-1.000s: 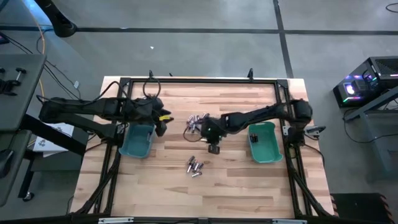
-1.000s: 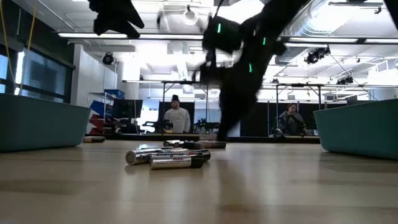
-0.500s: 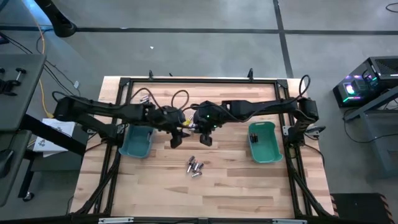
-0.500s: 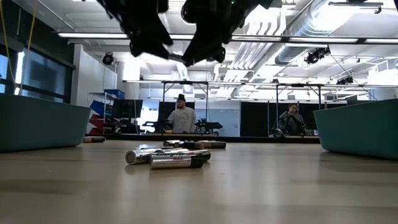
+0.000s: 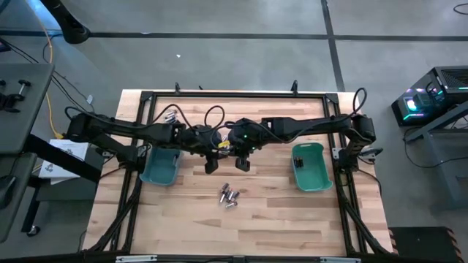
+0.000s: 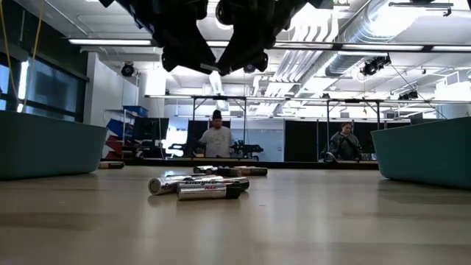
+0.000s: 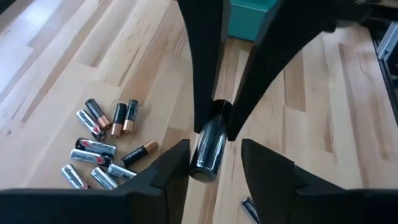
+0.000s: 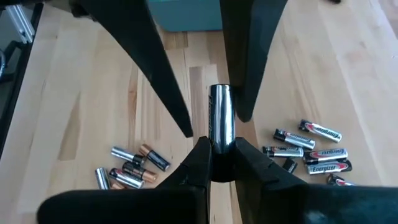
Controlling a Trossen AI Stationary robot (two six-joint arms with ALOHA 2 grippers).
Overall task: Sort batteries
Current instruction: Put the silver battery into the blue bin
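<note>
Broadly, surface (image 5: 278, 219): wooden top, carrying everything; both arms meet above its middle, between the bins.
Teal bins (image 5: 161, 166): one stands on each side, presumably a separate destination for each kind of cell.
Right hand (image 8: 221, 158): clamped on the lower end of a silvery battery (image 8: 221, 118), holding it up off the surface.
Left hand (image 7: 211, 158): fingers apart, flanking that battery's free end with gaps showing, apparently a handover.
Loose batteries (image 5: 229, 196): one cluster lies nearer the front, another (image 7: 102, 149) below the hands, still unsorted.
</note>
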